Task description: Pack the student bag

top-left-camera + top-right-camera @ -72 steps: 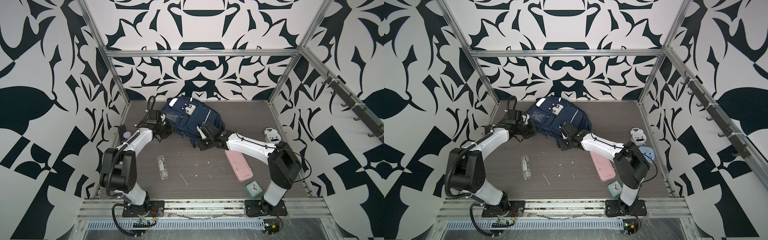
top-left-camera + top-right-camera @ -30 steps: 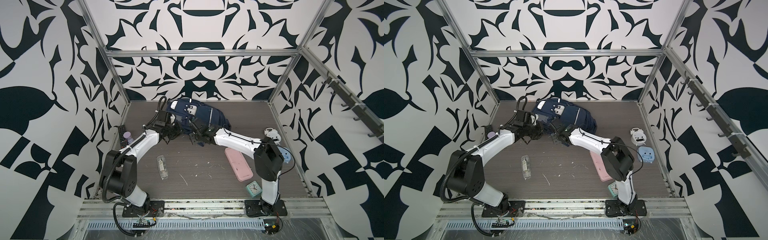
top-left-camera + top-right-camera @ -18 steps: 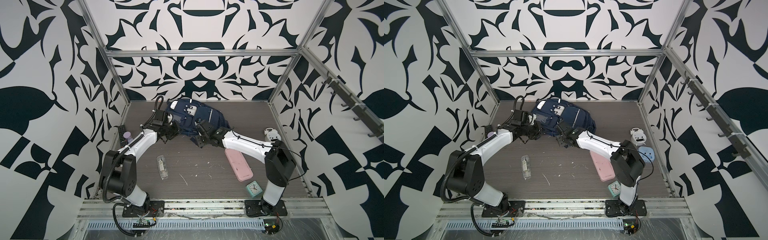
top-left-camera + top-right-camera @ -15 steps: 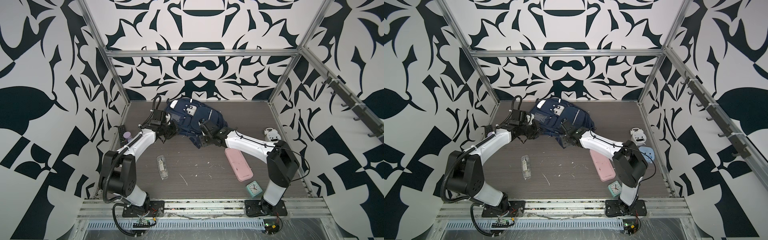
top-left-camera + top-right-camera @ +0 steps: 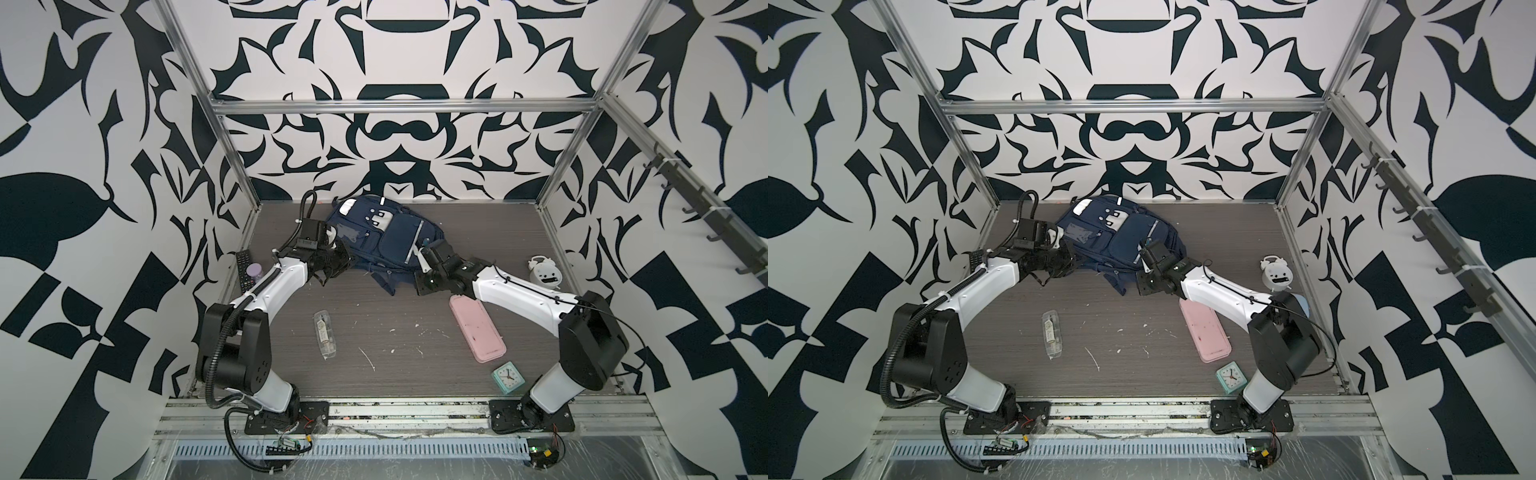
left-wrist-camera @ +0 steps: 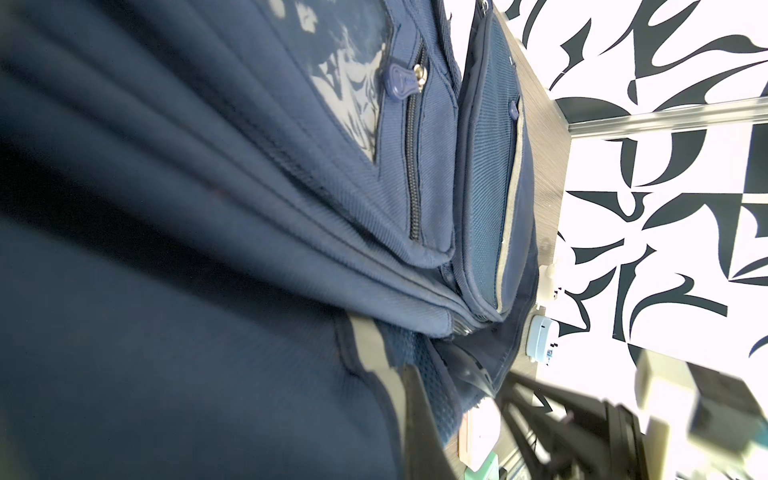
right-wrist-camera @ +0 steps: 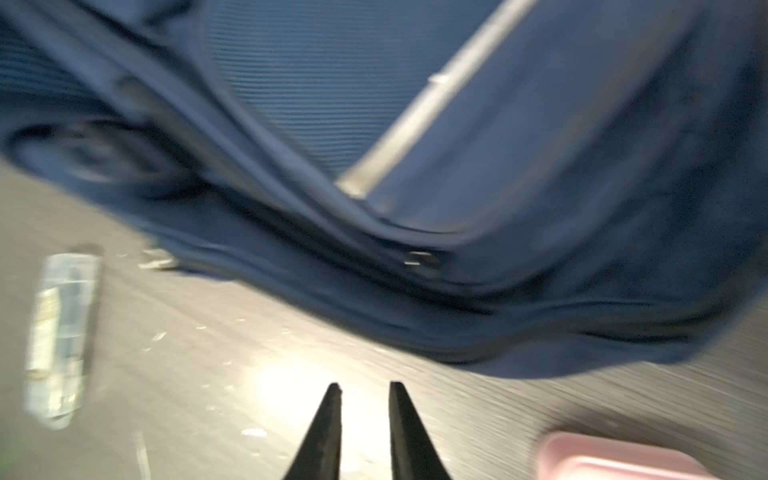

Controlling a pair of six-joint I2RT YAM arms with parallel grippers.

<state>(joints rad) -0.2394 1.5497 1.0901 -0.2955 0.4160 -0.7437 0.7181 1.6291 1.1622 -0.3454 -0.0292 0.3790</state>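
Slipping is the chief worry in both top views: the left gripper [image 5: 336, 264] is clamped tight on what looks like a thin fold of the student bag [image 5: 386, 239], at the edge farthest from the pink case [image 5: 478, 328]. With so little cloth in its hold, a tug could pull free or drag the whole bag. The bag lies slumped well beyond the pink case. It is navy, with grey strips, a white patch and front pockets, and no open mouth shows. In the left wrist view its cloth fills most of the frame, with a pocket zip [image 6: 413, 174] closed. In the right wrist view the right gripper [image 7: 364, 388] hangs empty, jaws a narrow slit apart, between the pink case and the bag's hem. Closing there would catch nothing or snag a seam.
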